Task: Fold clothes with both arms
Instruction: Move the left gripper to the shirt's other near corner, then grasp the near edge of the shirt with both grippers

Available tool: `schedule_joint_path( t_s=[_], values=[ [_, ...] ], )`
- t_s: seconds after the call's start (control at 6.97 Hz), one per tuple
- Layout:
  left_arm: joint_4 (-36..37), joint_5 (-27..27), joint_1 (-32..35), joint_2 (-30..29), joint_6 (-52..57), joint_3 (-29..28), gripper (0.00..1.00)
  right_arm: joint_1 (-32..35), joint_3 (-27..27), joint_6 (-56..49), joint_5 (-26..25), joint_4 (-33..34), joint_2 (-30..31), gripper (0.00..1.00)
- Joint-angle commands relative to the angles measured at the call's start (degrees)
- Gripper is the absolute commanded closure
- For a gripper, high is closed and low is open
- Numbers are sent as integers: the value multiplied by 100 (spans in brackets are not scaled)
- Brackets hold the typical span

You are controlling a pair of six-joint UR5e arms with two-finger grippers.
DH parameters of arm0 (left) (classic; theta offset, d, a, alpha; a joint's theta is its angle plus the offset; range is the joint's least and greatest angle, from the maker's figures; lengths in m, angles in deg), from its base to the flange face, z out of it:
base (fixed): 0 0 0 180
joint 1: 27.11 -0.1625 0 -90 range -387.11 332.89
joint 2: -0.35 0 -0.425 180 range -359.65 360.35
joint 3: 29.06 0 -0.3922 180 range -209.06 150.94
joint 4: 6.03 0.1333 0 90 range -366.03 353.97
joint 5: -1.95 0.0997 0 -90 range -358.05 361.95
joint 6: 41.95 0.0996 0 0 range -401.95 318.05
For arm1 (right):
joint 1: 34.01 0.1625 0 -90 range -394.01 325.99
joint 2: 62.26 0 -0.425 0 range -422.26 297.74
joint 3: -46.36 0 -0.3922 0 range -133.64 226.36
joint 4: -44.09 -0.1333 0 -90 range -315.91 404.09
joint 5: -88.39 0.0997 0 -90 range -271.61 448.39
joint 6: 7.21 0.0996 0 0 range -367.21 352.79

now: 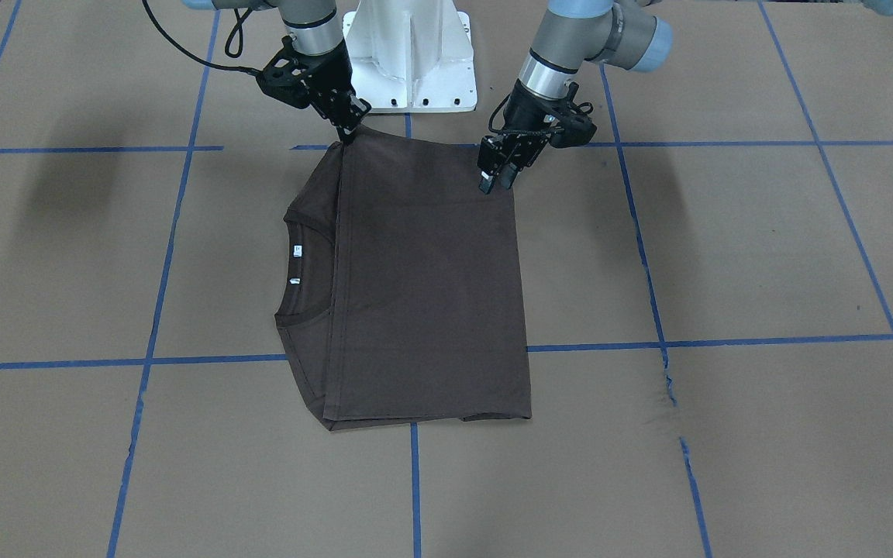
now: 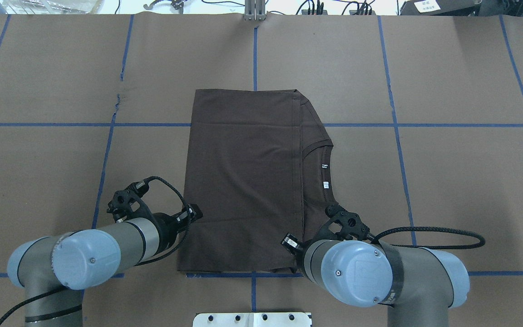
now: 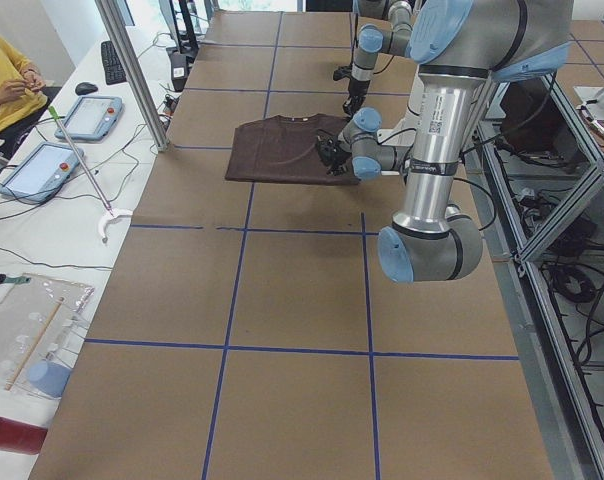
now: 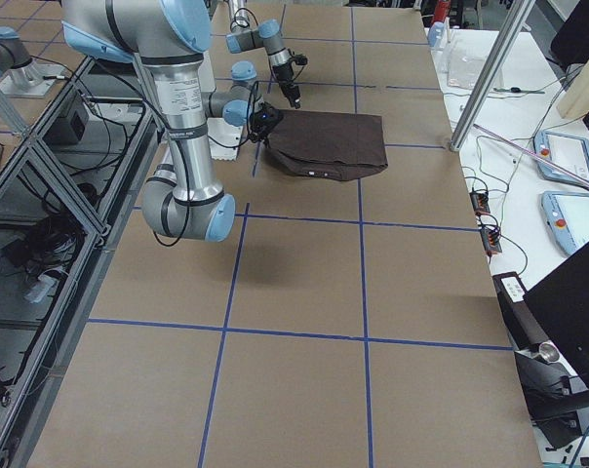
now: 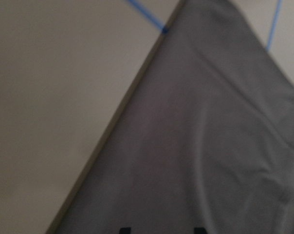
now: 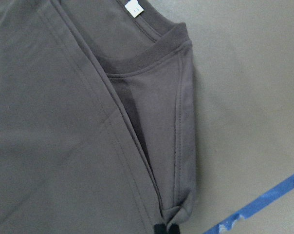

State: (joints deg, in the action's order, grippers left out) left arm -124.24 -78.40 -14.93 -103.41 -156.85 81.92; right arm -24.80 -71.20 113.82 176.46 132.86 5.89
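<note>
The dark brown T-shirt lies folded flat on the table, its collar and white labels toward my right side. It also shows in the overhead view. My left gripper hovers open just above the shirt's near corner on my left. The left wrist view shows its two tips apart over the cloth. My right gripper is shut on the shirt's near corner by the shoulder. The right wrist view shows its tip at a bunched bit of that corner.
The white pedestal base stands just off the shirt's near edge. The brown table top is crossed by blue tape lines. An upright metal post and a side desk with tablets border the far edge.
</note>
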Motion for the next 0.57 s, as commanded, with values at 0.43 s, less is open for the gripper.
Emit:
schedule_joint_path(
  t_s=[0.43],
  values=[
    [369, 55, -479, 382, -199, 196, 40, -16, -38, 0, 0, 87, -4, 100]
  ],
)
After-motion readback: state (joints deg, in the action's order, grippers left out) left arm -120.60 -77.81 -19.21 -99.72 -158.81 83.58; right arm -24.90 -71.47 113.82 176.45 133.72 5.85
